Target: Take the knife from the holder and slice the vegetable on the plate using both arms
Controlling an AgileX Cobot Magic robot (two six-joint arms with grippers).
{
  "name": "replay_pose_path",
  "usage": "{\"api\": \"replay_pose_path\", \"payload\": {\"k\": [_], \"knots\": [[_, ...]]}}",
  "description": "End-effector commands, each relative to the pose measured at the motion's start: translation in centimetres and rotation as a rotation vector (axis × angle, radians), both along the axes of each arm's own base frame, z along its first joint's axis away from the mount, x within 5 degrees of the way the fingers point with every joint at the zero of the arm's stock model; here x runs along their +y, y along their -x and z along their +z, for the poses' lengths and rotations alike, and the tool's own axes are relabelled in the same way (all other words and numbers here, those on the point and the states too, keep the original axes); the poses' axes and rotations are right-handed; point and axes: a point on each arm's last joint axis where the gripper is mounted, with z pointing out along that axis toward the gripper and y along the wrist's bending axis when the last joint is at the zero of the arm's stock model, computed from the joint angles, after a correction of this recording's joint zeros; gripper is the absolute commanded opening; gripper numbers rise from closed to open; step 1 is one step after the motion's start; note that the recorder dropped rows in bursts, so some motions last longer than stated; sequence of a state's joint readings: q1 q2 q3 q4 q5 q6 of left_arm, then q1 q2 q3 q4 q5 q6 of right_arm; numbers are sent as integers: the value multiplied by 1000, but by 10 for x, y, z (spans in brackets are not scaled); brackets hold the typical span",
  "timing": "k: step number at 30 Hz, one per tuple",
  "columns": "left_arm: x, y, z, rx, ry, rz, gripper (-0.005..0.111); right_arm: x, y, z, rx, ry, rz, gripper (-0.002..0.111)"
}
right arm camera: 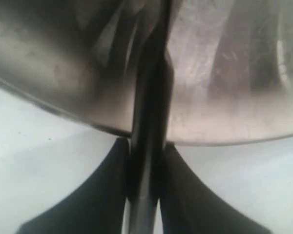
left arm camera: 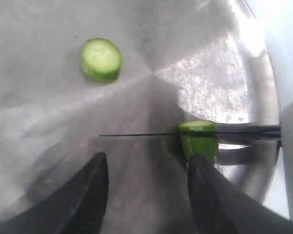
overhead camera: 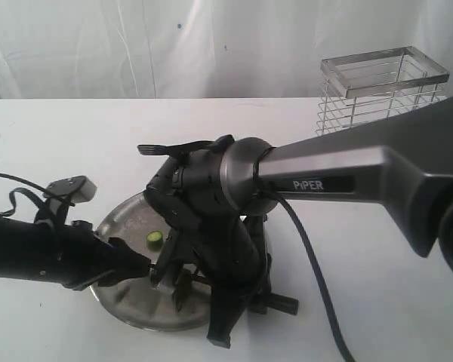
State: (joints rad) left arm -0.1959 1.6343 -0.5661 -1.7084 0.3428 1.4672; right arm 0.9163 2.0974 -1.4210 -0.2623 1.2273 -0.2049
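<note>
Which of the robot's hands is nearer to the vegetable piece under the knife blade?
Left. The left hand is open and right beside the vegetable piece. The right hand grips the knife by its handle, out at the rim of the plate.

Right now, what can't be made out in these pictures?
Knife: hidden by the right arm in the exterior view; only a thin edge in the left wrist view.
Vegetable: whether it's cut through; the knife covers the cut, left wrist view.
Holder: lower part behind that arm, exterior view.
Right wrist view: blurred throughout.
</note>
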Motion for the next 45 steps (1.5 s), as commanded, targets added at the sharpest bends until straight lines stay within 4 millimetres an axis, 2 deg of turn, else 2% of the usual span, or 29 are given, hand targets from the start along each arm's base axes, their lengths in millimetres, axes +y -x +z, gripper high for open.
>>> {"api": "replay_pose_path", "payload": {"k": [1,15,30,45], "knots": [[11,11,7,-3,58,38,54,-1,-1,4,-23,-3,5,0],[9,16,11,-12,94,14,54,-17,8,4,-27,45,5,0],[7,17,12,-13,109,-3,54,-33,9,-1,-66,136,64,0],[5,18,14,-16,150,-22,54,-37,8,21,-132,121,98,0]]}}
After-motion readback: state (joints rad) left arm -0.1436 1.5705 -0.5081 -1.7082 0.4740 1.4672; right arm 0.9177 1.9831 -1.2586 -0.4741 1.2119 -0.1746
